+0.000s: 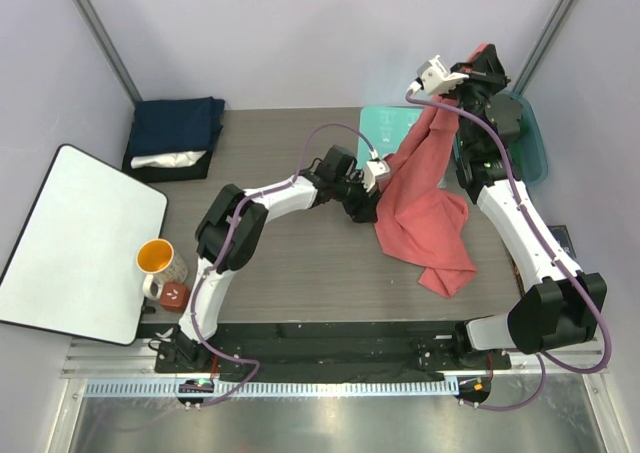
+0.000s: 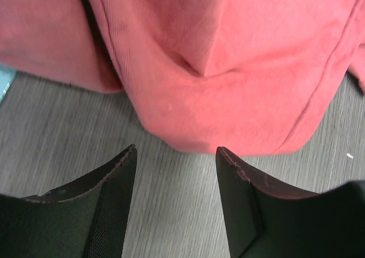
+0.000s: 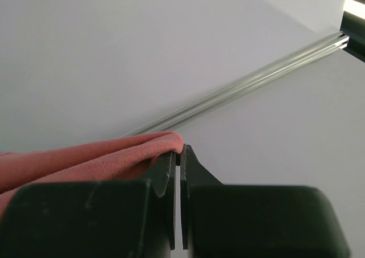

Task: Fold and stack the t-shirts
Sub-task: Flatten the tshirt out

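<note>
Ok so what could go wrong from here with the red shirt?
The right hand pinches only a thin fold of the coral-red shirt while holding it high, so the cloth may slip free. The open left hand faces bunched cloth on the table and might grab several layers at once.

Pale, faintly lilac wall panels [image 1: 300, 33] close in the workspace at the back and on both sides, and slanting aluminium posts [image 1: 100, 33] run along the back corners. The table [image 1: 300, 273] has a grey wood-grain top under soft, even light. A white board with a dark rim [image 1: 80, 233] lies askew at its left side. A brushed metal sheet [image 1: 320, 423] spans the near edge, showing a dull glare.
</note>
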Robot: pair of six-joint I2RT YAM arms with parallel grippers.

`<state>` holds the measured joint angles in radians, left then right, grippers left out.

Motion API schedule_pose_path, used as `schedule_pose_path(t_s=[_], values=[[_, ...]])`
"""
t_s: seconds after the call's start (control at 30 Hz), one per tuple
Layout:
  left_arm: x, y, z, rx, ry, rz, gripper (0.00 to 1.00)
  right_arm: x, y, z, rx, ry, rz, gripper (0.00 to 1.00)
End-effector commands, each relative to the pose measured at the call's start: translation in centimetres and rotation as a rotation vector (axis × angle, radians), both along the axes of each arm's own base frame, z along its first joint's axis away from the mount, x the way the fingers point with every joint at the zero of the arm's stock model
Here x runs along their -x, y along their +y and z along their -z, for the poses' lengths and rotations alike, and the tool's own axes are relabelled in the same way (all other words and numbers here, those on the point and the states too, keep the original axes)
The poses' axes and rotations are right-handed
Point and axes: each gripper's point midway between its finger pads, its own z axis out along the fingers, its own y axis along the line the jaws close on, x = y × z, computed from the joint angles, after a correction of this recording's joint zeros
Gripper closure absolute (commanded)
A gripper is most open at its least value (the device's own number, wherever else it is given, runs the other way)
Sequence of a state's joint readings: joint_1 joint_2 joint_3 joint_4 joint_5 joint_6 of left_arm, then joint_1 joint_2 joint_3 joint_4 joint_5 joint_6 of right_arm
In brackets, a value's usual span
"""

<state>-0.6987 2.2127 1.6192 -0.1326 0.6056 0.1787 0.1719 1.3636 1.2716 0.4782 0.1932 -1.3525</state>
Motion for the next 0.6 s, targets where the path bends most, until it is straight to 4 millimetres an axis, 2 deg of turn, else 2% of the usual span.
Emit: schedule_pose_path(t_s=[0.0,0.03,0.07,0.1,0.17,0.4,0.53,0.57], values=[[0.0,-0.1,-1.7,0.020,-0.012,0.044,0.42,2.1,-0.9,-4.2,-0.026,-0.128,0.030,0.99],[0.1,-0.4,-1.5,0.028,0.016,0.047,0.42,2.0,-1.0,-4.2,-0.025,-0.128,0.032,0.99],[0.2,-0.8,-0.3,0.022,0.049,0.053,0.42,1.9,-0.9,-4.1,-0.026,-0.126,0.030,0.99],[-0.4,-1.5,-1.1,0.044,0.052,0.055,0.42,1.7,-0.8,-4.2,-0.026,-0.126,0.029,0.99],[-1.0,-2.5,-0.9,0.057,0.084,0.047,0.43,1.6,-0.9,-4.2,-0.026,-0.125,0.030,0.99],[-0.6,-4.4,-1.1,0.098,0.128,0.109,0.50,1.0,-0.4,-4.4,-0.012,-0.130,0.010,0.99],[0.2,-4.3,-1.2,0.092,0.163,0.118,1.00,0.6,-0.3,-4.5,-0.004,-0.134,0.004,0.99],[0.4,-4.2,-1.2,0.090,0.170,0.122,1.00,0.5,-0.4,-4.5,-0.005,-0.134,0.005,0.99]])
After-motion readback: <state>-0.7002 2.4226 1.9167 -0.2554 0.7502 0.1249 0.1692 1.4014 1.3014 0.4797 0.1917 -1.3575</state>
